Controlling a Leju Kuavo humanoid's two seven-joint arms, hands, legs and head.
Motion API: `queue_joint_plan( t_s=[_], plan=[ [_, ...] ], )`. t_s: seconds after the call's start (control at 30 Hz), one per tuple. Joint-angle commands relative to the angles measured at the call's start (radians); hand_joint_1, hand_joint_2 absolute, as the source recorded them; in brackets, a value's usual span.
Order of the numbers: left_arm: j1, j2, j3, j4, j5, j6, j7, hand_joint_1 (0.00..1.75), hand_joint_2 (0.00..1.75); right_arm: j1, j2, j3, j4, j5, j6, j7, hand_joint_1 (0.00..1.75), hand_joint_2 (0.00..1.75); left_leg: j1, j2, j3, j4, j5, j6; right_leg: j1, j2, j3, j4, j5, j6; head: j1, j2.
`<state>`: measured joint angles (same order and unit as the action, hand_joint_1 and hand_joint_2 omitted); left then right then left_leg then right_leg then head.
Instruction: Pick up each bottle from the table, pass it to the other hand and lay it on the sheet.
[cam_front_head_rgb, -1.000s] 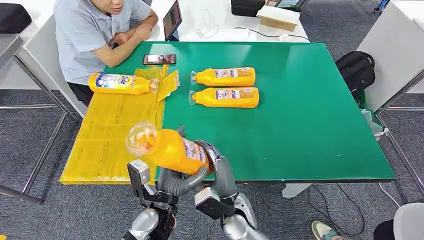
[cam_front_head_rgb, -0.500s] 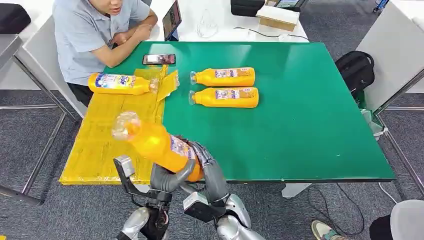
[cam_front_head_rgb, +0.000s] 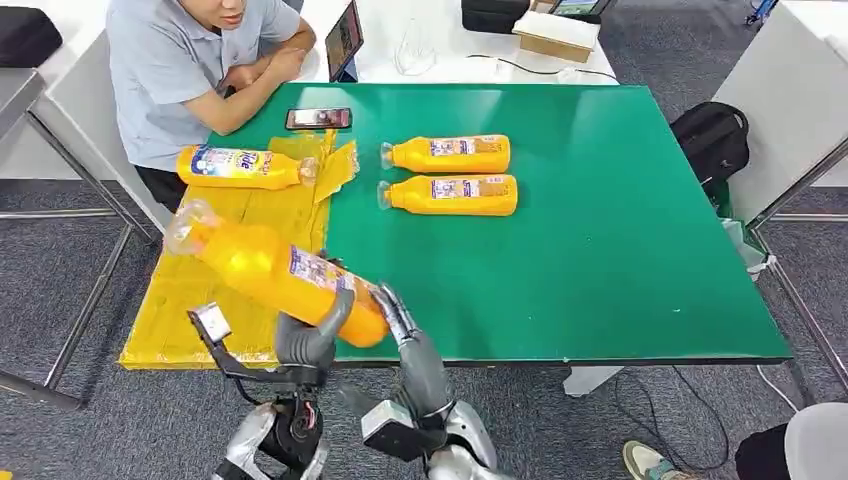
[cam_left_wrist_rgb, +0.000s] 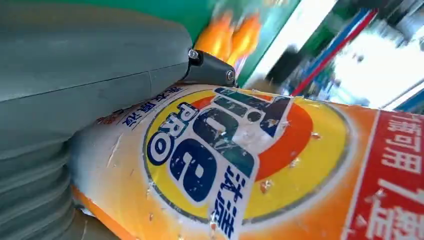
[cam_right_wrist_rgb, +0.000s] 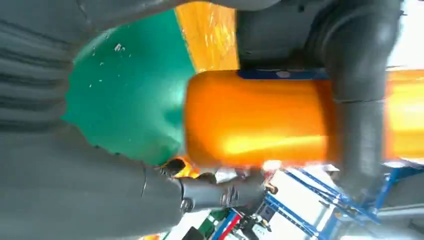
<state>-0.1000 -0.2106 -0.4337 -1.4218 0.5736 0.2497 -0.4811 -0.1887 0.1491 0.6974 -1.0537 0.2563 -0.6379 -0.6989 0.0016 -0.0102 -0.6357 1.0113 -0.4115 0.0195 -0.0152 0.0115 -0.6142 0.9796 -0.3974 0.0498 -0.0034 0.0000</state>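
Orange plastic, head view: the held detergent bottle (cam_front_head_rgb: 275, 272) hangs tilted over the near edge of the yellow sheet (cam_front_head_rgb: 215, 265), its clear cap end toward the sheet's outer side and its base over the green bench (cam_front_head_rgb: 600, 230).
Left hand, head view: the left hand (cam_front_head_rgb: 305, 335) wraps the bottle's lower body from beneath, fingers curled round it.
Right hand, head view: the right hand (cam_front_head_rgb: 395, 315) sits at the bottle's base, fingers touching or very close; I cannot tell whether it grips.
Other bottles, head view: one bottle (cam_front_head_rgb: 240, 166) lies on the sheet's far end; two more bottles (cam_front_head_rgb: 450, 175) lie side by side on the bench, well apart from the hands.
Bystander, head view: a person (cam_front_head_rgb: 190, 70) leans on the bench's far corner beside a phone (cam_front_head_rgb: 318, 119).
Left wrist view: the label fills the frame against the thick grey thumb (cam_left_wrist_rgb: 90, 75), pressed onto the bottle.
Right wrist view: the bottle's orange base lies across the frame with a dark finger (cam_right_wrist_rgb: 357, 115) of the other hand wrapped over it.
Risk, handover: if both hands pull at once, the smooth bottle may twist loose.
Risk, placement: a low, off-centre hold leaves the cap end heavy; it could tip, roll off the sheet's near edge, or ruck the thin sheet.
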Motion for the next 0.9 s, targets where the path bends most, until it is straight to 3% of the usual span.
queue_joint_plan(
  t_s=[0.03, 0.07, 0.13, 0.2, 0.33, 0.4, 0.47, 0.5, 0.57, 0.8, 0.9],
  plan=[
    [-0.182, 0.024, 0.168, 0.341, -0.552, 0.448, -0.194, 1.75, 1.75, 0.02, -0.068, 0.061, -0.101, -0.04, -0.06, 0.001, 0.0, 0.0, 0.0, -0.001, 0.004, -0.002, 0.0, -0.001, 0.0, -0.002, 0.004, -0.001, -0.001, -0.001, 0.0, 0.0],
    [-0.198, -0.02, 0.272, 0.397, -0.743, 0.448, -0.216, 1.75, 1.75, 0.026, -0.073, 0.056, -0.112, -0.046, -0.06, 0.001, 0.0, 0.0, 0.0, -0.002, 0.006, -0.002, -0.001, -0.001, 0.001, -0.003, 0.007, -0.002, -0.002, -0.002, 0.0, 0.0],
    [-0.211, -0.036, 0.377, 0.424, -0.898, 0.448, -0.217, 1.75, 1.75, 0.03, -0.075, 0.049, -0.127, -0.059, -0.06, 0.001, 0.0, 0.0, 0.0, -0.002, 0.008, -0.002, -0.001, -0.001, 0.001, -0.003, 0.008, -0.002, -0.002, -0.002, -0.001, 0.0],
    [-0.228, -0.03, 0.401, 0.46, -0.917, 0.448, -0.217, 1.75, 1.75, 0.032, -0.071, 0.043, -0.127, -0.062, -0.06, 0.001, 0.0, 0.0, 0.001, 0.0, 0.007, -0.001, -0.001, -0.001, 0.001, -0.001, 0.007, -0.002, -0.002, -0.002, 0.0, 0.0],
    [-0.29, -0.084, 0.706, 0.508, -1.366, 0.448, -0.196, 1.75, 1.75, 0.05, -0.067, 0.042, -0.155, -0.12, -0.048, 0.001, 0.0, 0.0, 0.001, 0.001, 0.01, -0.001, -0.003, -0.002, 0.002, -0.001, 0.01, -0.001, -0.003, -0.003, 0.0, 0.0],
    [-0.29, -0.084, 0.706, 0.508, -1.366, 0.448, -0.196, 1.75, 1.75, 0.05, -0.067, 0.042, -0.155, -0.12, -0.048, 0.001, 0.0, 0.0, 0.001, 0.002, 0.007, 0.0, -0.002, -0.002, 0.002, 0.0, 0.007, -0.001, -0.002, -0.003, 0.0, 0.0],
    [-0.337, -0.076, 0.811, 0.559, -1.581, 0.448, -0.145, 1.75, 1.75, 0.068, -0.06, 0.038, -0.175, -0.152, -0.031, 0.001, 0.0, 0.0, 0.001, 0.001, 0.009, -0.001, -0.003, -0.002, 0.002, -0.002, 0.009, -0.001, -0.003, -0.003, 0.0, 0.0],
    [-0.342, -0.068, 0.823, 0.565, -1.651, 0.448, -0.107, 1.75, 1.75, 0.072, -0.058, 0.035, -0.178, -0.161, -0.023, 0.001, 0.0, 0.0, 0.001, 0.001, 0.004, -0.001, -0.001, -0.001, 0.001, -0.001, 0.004, 0.0, -0.001, -0.002, 0.0, 0.0],
    [-0.401, 0.024, 0.768, 0.725, -1.926, 0.448, 0.121, 1.75, 1.75, 0.093, -0.044, 0.026, -0.189, -0.185, 0.011, 0.001, 0.0, 0.0, 0.001, 0.002, 0.007, -0.001, -0.002, -0.002, 0.001, 0.0, 0.006, 0.0, -0.002, -0.002, 0.0, 0.0],
    [-0.426, 0.052, 0.754, 0.773, -1.931, 0.448, 0.134, 1.75, 1.75, 0.1, -0.04, 0.025, -0.19, -0.179, 0.008, 0.001, 0.0, 0.0, 0.001, 0.001, 0.004, -0.001, -0.001, -0.001, 0.001, 0.0, 0.004, 0.0, -0.001, -0.002, 0.0, 0.0],
    [-0.541, 0.15, 0.576, 1.064, -2.144, 0.405, 0.411, 1.75, 1.75, 0.109, -0.02, -0.009, -0.165, -0.196, 0.048, 0.001, 0.0, 0.0, 0.002, -0.002, 0.009, 0.0, -0.003, -0.002, 0.002, -0.005, 0.01, 0.0, -0.004, -0.003, 0.0, 0.0]
  ],
)
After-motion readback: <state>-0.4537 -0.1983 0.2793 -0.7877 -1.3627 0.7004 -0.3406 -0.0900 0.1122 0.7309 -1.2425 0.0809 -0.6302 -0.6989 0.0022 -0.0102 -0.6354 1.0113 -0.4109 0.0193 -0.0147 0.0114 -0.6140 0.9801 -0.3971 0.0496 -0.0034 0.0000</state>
